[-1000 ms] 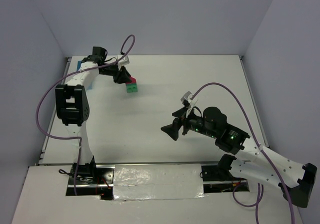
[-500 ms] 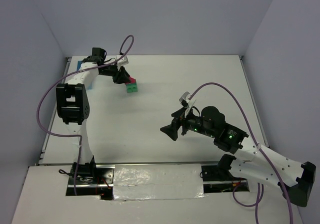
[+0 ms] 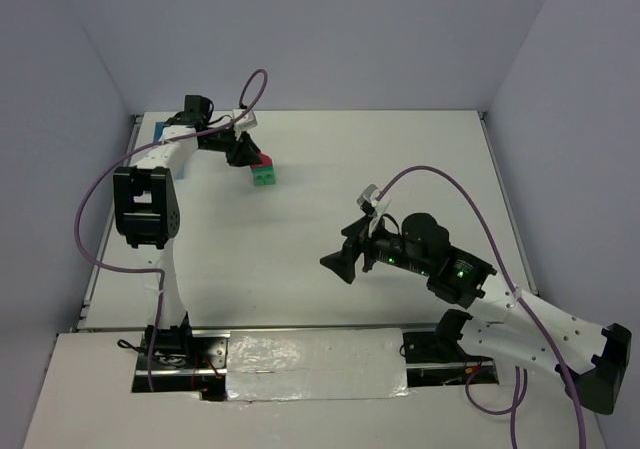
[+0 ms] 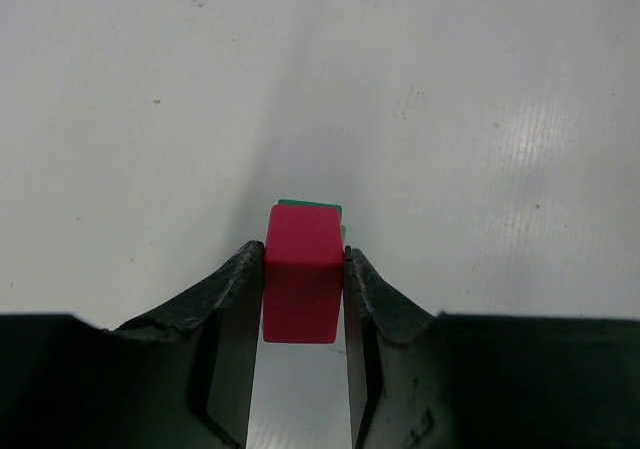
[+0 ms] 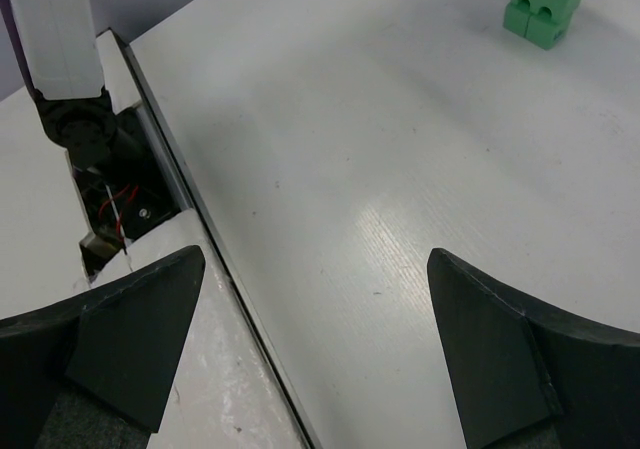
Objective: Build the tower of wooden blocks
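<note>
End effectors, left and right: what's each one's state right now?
Left end effector: closed on the red block.
Right end effector: open, holding nothing.

Red piece (image 4: pixel 303 274) tops the green blocks (image 5: pixel 543 14) — pinched between the jaws.

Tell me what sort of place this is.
Probably a robotics test cell: white table boxed by blank panels, left arm and right arm bolted at its near edge, red block atop green blocks.
</note>
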`<state>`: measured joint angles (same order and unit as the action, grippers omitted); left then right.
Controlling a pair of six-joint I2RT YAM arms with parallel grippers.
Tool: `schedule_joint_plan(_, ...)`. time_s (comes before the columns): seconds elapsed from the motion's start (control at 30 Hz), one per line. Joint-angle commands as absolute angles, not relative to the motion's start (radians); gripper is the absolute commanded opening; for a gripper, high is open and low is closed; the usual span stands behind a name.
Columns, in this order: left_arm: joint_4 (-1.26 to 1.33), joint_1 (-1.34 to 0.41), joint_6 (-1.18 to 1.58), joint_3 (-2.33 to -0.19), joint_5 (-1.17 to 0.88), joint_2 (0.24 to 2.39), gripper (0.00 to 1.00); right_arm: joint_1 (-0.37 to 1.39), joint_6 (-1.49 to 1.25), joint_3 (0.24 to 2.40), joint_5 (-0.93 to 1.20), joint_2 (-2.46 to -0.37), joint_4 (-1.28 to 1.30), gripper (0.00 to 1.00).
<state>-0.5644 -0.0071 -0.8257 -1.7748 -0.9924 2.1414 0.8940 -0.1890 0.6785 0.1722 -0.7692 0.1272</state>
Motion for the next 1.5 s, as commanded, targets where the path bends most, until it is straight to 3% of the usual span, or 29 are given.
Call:
schedule_joint_plan(0.0, -0.546, -0.005, -0.819, -1.809, -1.031, 2.151, 0.39, 0.891, -0.183, 0.676, 0.184, -0.773, 0.087, 1.00)
schedule_joint_plan(0.57, -0.532, -0.014, -0.782, -1.815, -1.017, 2.171, 0.47, 0.890, -0.179, 0.676, 0.213, -0.784, 0.089, 1.00)
schedule_joint_plan(0.6, -0.537, -0.015, -0.784, -1.815, -1.017, 2.171, 0.59, 0.890, -0.179, 0.678, 0.216, -0.788, 0.089, 1.00)
schedule_joint_plan(0.63, -0.535, -0.017, -0.782, -1.815, -1.014, 2.171, 0.92, 0.891, -0.179, 0.678, 0.216, -0.788, 0.089, 1.00)
schedule_joint_plan(0.67, -0.529, -0.018, -0.778, -1.812, -1.012, 2.169, 0.99, 0.891, -0.179, 0.678, 0.216, -0.790, 0.089, 1.00)
schedule_joint_plan(1.07, -0.511, -0.020, -0.753, -1.812, -0.996, 2.132, 0.99, 0.890, -0.178, 0.678, 0.219, -0.795, 0.089, 1.00)
schedule_joint_plan(1.33, -0.453, -0.037, -0.638, -1.789, -0.829, 2.040, 1.00, 0.890, -0.175, 0.678, 0.213, -0.795, 0.092, 1.00)
schedule_joint_plan(1.47, -0.402, -0.064, -0.522, -1.769, -0.676, 1.897, 1.00, 0.891, -0.173, 0.680, 0.204, -0.788, 0.094, 1.00)
